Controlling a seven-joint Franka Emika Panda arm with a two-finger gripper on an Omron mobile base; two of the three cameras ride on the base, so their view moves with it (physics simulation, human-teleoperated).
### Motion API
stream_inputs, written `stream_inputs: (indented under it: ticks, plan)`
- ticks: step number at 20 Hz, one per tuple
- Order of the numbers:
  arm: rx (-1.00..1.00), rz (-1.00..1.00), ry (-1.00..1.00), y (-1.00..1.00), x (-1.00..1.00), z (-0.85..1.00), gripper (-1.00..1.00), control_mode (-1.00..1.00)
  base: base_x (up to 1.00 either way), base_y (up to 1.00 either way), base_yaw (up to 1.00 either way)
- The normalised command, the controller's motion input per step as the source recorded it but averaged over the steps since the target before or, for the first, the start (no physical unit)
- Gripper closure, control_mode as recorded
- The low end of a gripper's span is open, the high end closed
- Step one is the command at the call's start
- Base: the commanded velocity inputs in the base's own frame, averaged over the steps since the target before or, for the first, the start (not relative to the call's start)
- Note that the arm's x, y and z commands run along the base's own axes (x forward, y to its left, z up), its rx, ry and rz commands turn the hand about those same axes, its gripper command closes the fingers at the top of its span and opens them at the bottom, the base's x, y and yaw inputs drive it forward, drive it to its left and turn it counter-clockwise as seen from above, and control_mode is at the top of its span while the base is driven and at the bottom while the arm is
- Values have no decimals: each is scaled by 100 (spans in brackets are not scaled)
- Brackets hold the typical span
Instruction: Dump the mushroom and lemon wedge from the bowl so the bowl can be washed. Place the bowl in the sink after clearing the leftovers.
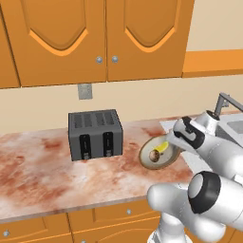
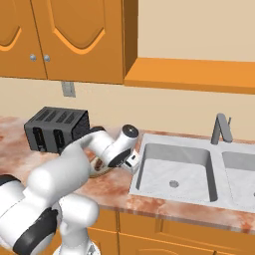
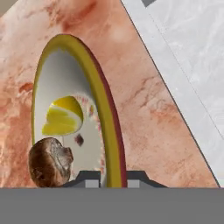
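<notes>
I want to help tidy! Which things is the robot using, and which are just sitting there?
Using: shallow tan bowl with olive rim, small brown mushroom, yellow lemon wedge, white-grey double sink.
Just sitting: dark grey four-slot toaster, orange wooden cupboards, grey wall socket.

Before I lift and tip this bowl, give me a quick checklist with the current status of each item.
1. Fingers astride the bowl rim, one each side: ok.
2. Gripper shut on the rim: ok.
3. Mushroom inside the bowl: ok.
4. Lemon wedge inside, just above the mushroom in the hand view: ok.
5. Sink basin beside the bowl free of objects: ok for the near basin; the far one is cut off at the frame edge, cannot tell.
6. Somewhere to dump the leftovers, such as a bin: cannot tell.
</notes>
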Motion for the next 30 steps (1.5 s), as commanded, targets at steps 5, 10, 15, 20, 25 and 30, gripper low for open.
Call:
stream_inputs:
  ticks: [5, 10, 15, 20, 25, 30]
  plan:
    - [14, -27, 0, -67, 0, 44, 100, -100, 0, 0, 0]
    - [12, -25, 0, -86, 3, 39, 100, -100, 0, 0, 0]
    - [6, -21, 1, -93, 8, 21, 100, -100, 0, 0, 0]
    - [0, -13, 2, -85, 0, 1, 100, -100, 0, 0, 0]
    - [-5, -3, 1, -17, 0, 0, 100, -100, 0, 0, 0]
    - [-6, 0, 1, -4, 5, -2, 100, -100, 0, 0, 0]
